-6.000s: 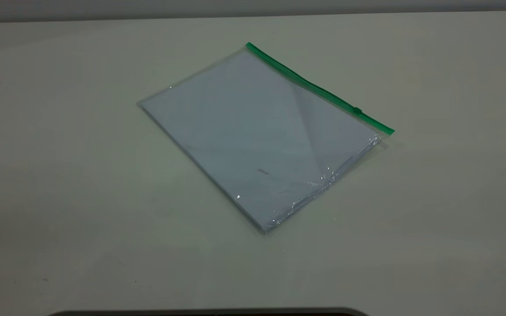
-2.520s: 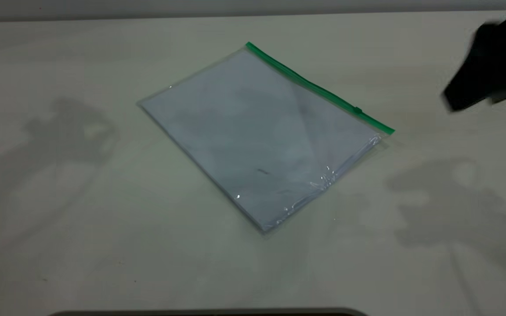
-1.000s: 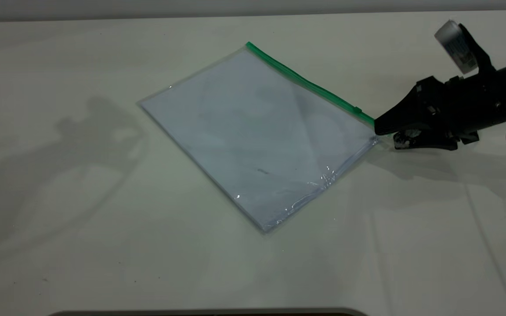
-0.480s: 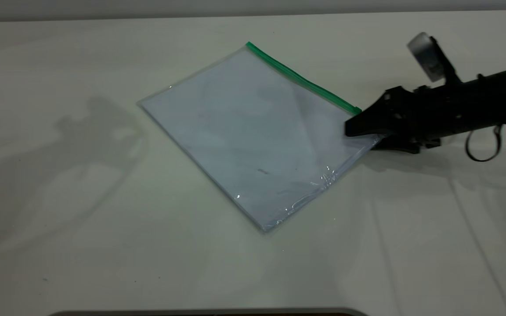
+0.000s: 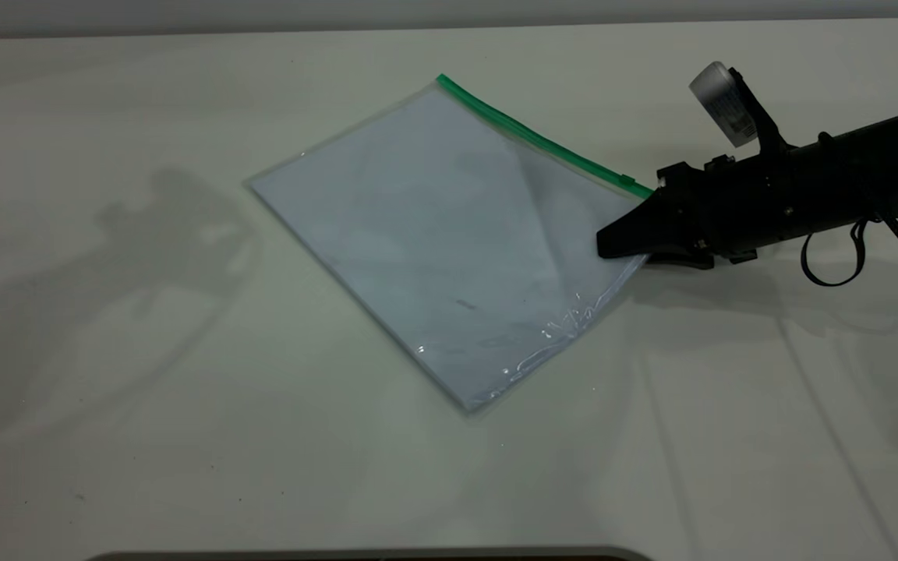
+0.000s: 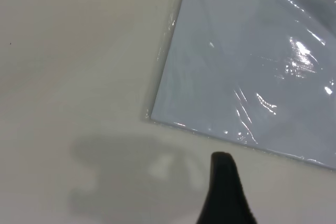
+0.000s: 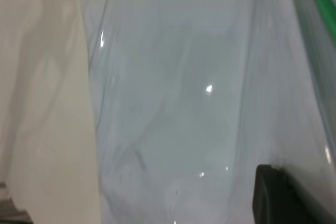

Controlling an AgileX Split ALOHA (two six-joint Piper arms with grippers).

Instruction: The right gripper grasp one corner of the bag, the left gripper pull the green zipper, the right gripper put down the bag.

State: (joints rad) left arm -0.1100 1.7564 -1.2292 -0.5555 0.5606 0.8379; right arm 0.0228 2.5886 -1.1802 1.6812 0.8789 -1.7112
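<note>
Since the bag lies flat on the counter w/ its green zipper along the far edge, I judge the job now is a firm pinch on the right-hand corner by the zipper end. The right gripper has its fingers straddling that corner, upper one over the plastic, lower one at the edge; still closing on it, so I'd check both layers are caught before lifting, and lift slowly. Left gripper hovers off the opposite corner over bare counter; can't tell its fingers' state.
</note>
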